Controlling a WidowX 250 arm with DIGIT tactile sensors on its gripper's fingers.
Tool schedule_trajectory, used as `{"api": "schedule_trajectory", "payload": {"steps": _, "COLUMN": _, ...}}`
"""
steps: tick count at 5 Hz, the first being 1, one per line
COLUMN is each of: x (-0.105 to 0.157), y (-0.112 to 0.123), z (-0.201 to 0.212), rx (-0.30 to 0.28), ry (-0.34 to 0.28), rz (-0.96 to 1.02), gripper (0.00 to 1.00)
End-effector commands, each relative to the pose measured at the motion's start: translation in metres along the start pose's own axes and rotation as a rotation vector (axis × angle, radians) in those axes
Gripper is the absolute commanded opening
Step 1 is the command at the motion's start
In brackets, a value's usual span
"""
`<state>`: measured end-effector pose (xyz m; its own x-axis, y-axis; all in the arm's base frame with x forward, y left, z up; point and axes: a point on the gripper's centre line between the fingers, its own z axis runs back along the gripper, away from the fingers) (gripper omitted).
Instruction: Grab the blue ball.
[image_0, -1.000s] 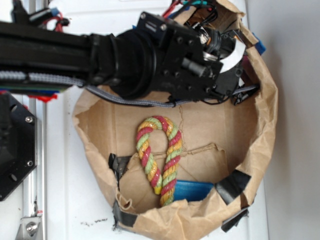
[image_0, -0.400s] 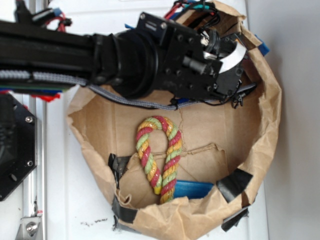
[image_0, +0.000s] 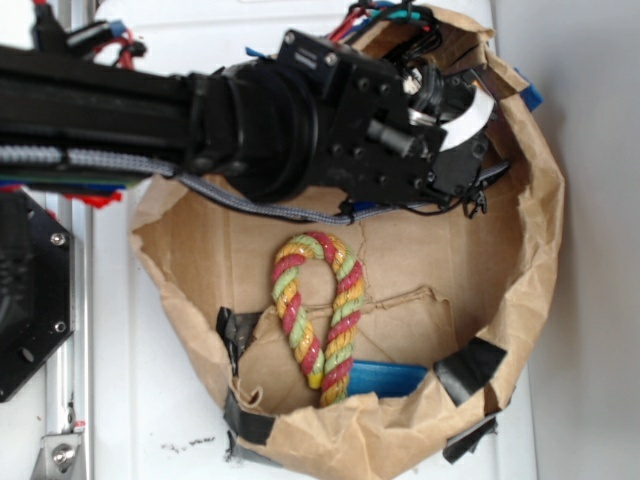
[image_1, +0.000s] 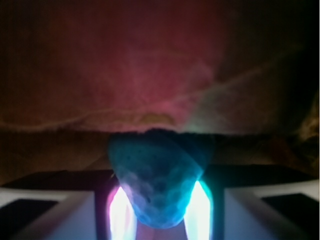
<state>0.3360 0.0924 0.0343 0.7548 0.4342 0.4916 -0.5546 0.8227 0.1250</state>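
In the wrist view the blue ball (image_1: 157, 180) fills the gap between my two glowing fingers and looks squeezed by them. My gripper (image_1: 160, 207) is shut on it, close to the brown paper wall behind. From the exterior view the gripper (image_0: 470, 185) is at the far right corner inside the paper bag (image_0: 535, 260), pointing down. There the black wrist hides the ball.
A striped rope loop (image_0: 318, 310) lies in the middle of the bag floor, with a flat blue block (image_0: 392, 377) by its near end. Black tape patches (image_0: 465, 368) hold the bag's rim. A metal rail (image_0: 75, 330) and black mount stand at the left.
The bag's left rim has slid further left and its right wall has bulged outward. The arm has barely moved, and the rope has stayed put.
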Motion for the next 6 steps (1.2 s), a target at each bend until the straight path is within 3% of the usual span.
{"api": "schedule_trajectory", "payload": {"steps": 1, "x": 0.011, "y": 0.001, "z": 0.012, "rx": -0.018, "ry": -0.015, "rz": 0.004, "gripper": 0.0}}
{"api": "schedule_trajectory", "payload": {"steps": 2, "x": 0.011, "y": 0.003, "z": 0.032, "rx": -0.059, "ry": 0.092, "rz": -0.022, "gripper": 0.0}}
{"api": "schedule_trajectory", "payload": {"steps": 3, "x": 0.005, "y": 0.008, "z": 0.067, "rx": -0.182, "ry": 0.209, "rz": -0.066, "gripper": 0.0}}
{"api": "schedule_trajectory", "payload": {"steps": 4, "x": -0.015, "y": 0.015, "z": 0.12, "rx": -0.33, "ry": 0.225, "rz": -0.169, "gripper": 0.0}}
{"api": "schedule_trajectory", "payload": {"steps": 5, "x": -0.025, "y": 0.015, "z": 0.151, "rx": -0.405, "ry": 0.285, "rz": -0.262, "gripper": 0.0}}
{"api": "schedule_trajectory", "payload": {"steps": 6, "x": -0.026, "y": 0.004, "z": 0.169, "rx": -0.445, "ry": 0.382, "rz": -0.368, "gripper": 0.0}}
